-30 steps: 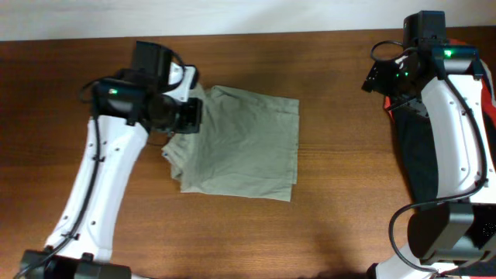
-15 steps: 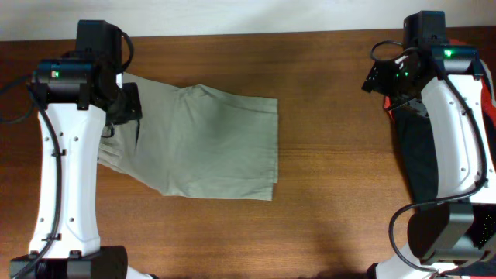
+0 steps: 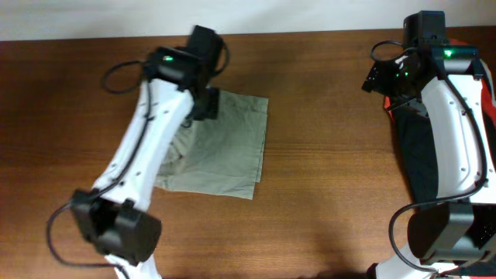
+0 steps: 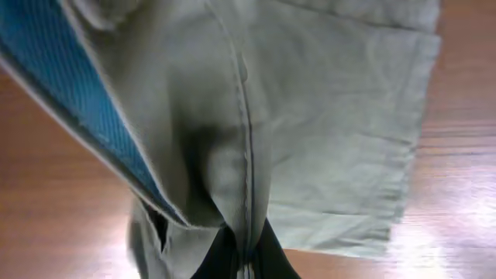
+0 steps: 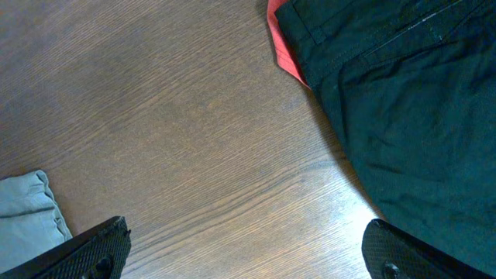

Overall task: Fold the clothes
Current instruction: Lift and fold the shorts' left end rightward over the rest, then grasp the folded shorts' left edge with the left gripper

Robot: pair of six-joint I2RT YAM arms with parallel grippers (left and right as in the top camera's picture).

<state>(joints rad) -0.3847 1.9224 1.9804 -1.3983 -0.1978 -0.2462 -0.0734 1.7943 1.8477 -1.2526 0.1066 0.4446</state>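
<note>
The khaki-beige shorts [image 3: 225, 151] lie folded on the wooden table left of centre. My left gripper [image 3: 203, 105] is over their far edge and is shut on a fold of the shorts [image 4: 246, 155], which hangs from the jaws [image 4: 246, 260] with a blue inner lining showing. A black garment [image 3: 422, 155] lies on a red-orange one [image 3: 490, 101] at the right edge, mostly under my right arm. My right gripper [image 3: 391, 77] is open and empty above bare wood, its fingers wide apart [image 5: 248, 252]. The black garment [image 5: 403, 101] and a red-orange edge [image 5: 283, 54] show in the right wrist view.
The brown wooden table [image 3: 333, 170] runs from the shorts to the right arm. A pale wall borders the table's far edge [image 3: 271, 15]. A corner of the shorts shows at the left of the right wrist view [image 5: 27, 213].
My left gripper swung left to the far-left corner dragging the shorts spread out, then swept back right to the middle, carrying the held cloth over so the shorts are folded narrower. The right arm has not moved.
</note>
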